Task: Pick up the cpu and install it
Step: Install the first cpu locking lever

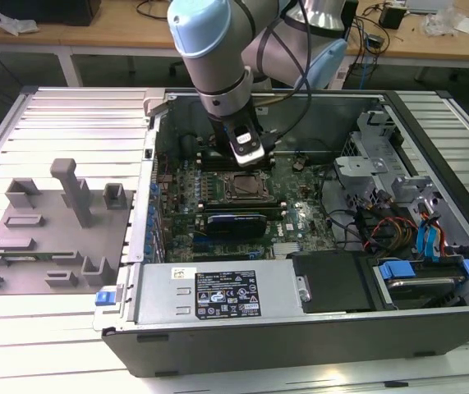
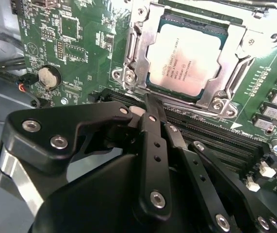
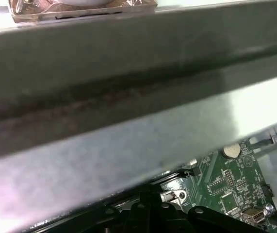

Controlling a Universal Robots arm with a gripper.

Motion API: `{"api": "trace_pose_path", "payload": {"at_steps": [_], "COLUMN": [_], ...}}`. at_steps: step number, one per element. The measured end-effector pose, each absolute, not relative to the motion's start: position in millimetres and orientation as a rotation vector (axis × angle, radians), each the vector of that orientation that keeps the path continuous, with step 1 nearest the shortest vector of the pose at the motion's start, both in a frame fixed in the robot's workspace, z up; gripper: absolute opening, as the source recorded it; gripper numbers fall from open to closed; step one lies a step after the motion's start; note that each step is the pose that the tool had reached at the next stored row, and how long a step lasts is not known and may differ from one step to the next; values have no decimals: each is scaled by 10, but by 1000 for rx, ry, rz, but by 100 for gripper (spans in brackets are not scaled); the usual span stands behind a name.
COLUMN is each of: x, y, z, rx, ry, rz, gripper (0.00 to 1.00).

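Exterior view: arm (image 1: 218, 49) reaches down into the open computer case (image 1: 300, 328), its gripper (image 1: 246, 152) hanging just above the socket (image 1: 246, 187) on the green motherboard (image 1: 300, 205). Grey fixture blocks (image 1: 53, 222) sit on the slatted table (image 1: 78, 115), right beside the case on the exterior view's left. Drive cage and bundled cables (image 1: 398, 222) fill the case on the exterior view's right; power supply (image 1: 218, 295) lies along the case's near wall.

Second wrist view: cpu (image 2: 187, 53) sits seated in the socket, silvery top up, inside the metal retention frame (image 2: 138, 48). Gripper (image 2: 153, 114) is near the socket's edge, fingers (image 2: 155, 145) drawn together with nothing between them, not touching the cpu. Black finger linkages block much of the board on this side. Coin battery (image 2: 48, 77) lies beside the socket; memory slots (image 2: 216, 141) run just beside the frame.

First wrist view: grey case wall (image 3: 128, 97) stands across most of the sight line; beyond it, a patch of motherboard with the coin battery (image 3: 232, 150).
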State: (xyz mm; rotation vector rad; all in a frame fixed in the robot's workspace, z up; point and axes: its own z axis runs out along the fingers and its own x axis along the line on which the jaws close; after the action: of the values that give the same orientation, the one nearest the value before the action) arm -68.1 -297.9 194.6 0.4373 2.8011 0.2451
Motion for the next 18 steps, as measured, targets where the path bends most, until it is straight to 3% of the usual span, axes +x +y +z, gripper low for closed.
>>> {"api": "trace_pose_path", "payload": {"at_steps": [18], "x": [-719], "y": [-2984], "z": [2074], "rx": [448], "ry": [2782], "rz": [255], "gripper": [11]}}
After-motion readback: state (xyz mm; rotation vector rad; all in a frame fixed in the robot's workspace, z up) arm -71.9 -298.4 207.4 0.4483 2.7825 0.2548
